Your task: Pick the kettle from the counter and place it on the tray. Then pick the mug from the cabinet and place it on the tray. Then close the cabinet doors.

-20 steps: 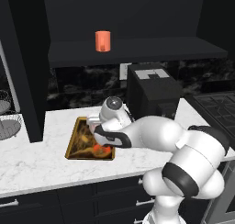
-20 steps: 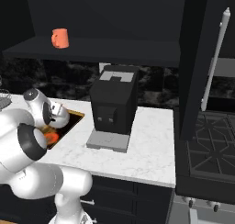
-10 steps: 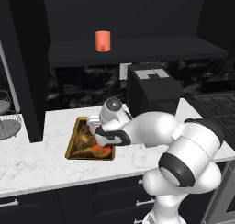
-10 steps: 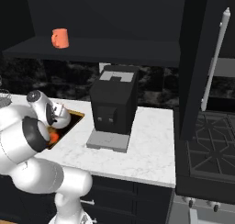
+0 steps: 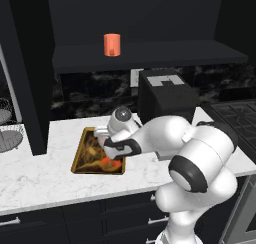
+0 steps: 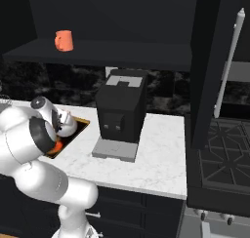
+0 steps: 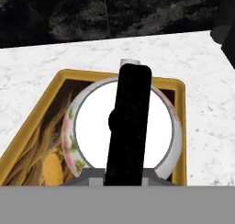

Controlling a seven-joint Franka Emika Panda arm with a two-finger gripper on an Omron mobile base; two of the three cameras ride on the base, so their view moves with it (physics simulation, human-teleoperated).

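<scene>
Arm's dropped lower since a sec ago, kettle (image 7: 124,126) now inside the tray (image 7: 181,126), prob touching down; gripper (image 5: 107,145) grip state can't tell.

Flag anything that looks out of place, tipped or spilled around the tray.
Nothing stands out. The round white kettle with the black arched handle sits over the golden-rimmed rectangular tray, level and unspilled, and the salmon-orange mug stands upright on the black cabinet shelf.

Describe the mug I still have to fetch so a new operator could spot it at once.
Look at the open black cabinet above the white counter, where a long dark shelf runs across. The mug stands alone toward the shelf's left end, above the tray. It is the one salmon-orange cylinder among black surfaces.
</scene>
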